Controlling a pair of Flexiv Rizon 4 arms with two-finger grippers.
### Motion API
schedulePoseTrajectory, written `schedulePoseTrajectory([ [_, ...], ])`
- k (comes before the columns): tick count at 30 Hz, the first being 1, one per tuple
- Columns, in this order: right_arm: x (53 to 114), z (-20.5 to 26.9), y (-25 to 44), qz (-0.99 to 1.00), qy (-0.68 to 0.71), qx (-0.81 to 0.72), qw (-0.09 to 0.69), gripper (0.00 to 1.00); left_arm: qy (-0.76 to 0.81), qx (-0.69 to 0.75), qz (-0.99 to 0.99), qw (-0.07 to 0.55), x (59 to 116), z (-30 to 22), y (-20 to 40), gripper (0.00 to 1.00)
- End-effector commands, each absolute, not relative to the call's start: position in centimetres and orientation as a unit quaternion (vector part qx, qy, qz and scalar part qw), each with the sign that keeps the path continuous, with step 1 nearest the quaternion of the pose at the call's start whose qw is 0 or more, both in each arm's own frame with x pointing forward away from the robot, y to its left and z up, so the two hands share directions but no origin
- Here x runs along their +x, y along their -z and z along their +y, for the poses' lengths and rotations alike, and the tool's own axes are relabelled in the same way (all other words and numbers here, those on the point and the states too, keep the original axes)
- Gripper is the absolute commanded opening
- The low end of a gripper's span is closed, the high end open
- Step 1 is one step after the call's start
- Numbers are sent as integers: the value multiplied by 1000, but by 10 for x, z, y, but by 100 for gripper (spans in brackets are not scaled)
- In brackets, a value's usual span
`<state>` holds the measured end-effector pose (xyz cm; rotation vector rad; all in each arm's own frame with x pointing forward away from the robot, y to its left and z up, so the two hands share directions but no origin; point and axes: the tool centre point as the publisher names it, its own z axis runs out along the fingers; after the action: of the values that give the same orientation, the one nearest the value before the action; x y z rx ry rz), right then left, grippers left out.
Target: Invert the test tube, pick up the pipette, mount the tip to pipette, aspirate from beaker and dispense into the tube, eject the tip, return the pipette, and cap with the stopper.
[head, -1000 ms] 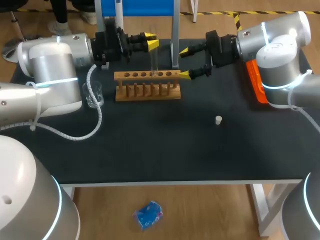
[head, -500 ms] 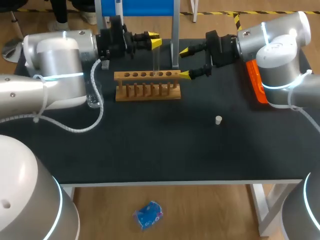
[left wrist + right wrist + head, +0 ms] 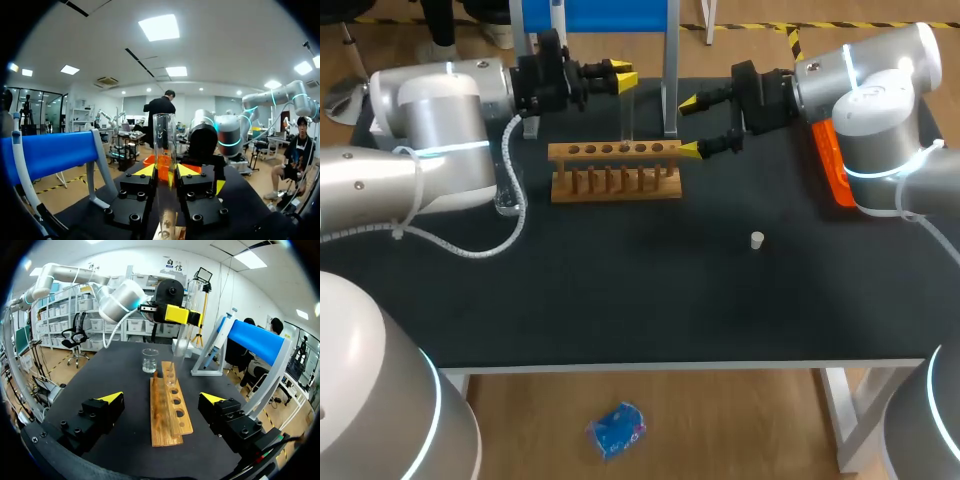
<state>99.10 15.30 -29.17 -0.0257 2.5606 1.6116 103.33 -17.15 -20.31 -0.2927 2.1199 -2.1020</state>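
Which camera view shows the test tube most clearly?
The left wrist view: the test tube stands upright, close, clamped between the left gripper's yellow tips. The head view shows it small and faint by the rack; the right wrist view shows it farther off.

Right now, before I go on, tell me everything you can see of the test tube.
The test tube is a clear, glass-like cylinder, apparently empty, held upright. The left gripper is shut on it partway up, yellow tips pressing from both sides. Its lower end is at the top of the wooden rack, over a middle hole; I cannot tell whether it is clear of the hole. The right gripper, open by the rack's end, does not touch it.
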Motion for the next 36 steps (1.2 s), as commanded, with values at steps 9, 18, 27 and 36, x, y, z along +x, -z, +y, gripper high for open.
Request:
schedulePoseTrajectory([
  [9, 991, 152, 292, 845, -532, -9, 58, 100, 700, -89, 704, 80, 1040, -168, 211, 0],
  [18, 991, 152, 292, 845, -532, -9, 58, 100, 707, -76, 695, 108, 1041, -166, 221, 0],
  [27, 991, 152, 292, 845, -532, -9, 58, 100, 710, -75, 691, 112, 1042, -165, 225, 0],
  [36, 991, 152, 292, 845, -532, -9, 58, 100, 709, -75, 692, 114, 1037, -164, 228, 0],
])
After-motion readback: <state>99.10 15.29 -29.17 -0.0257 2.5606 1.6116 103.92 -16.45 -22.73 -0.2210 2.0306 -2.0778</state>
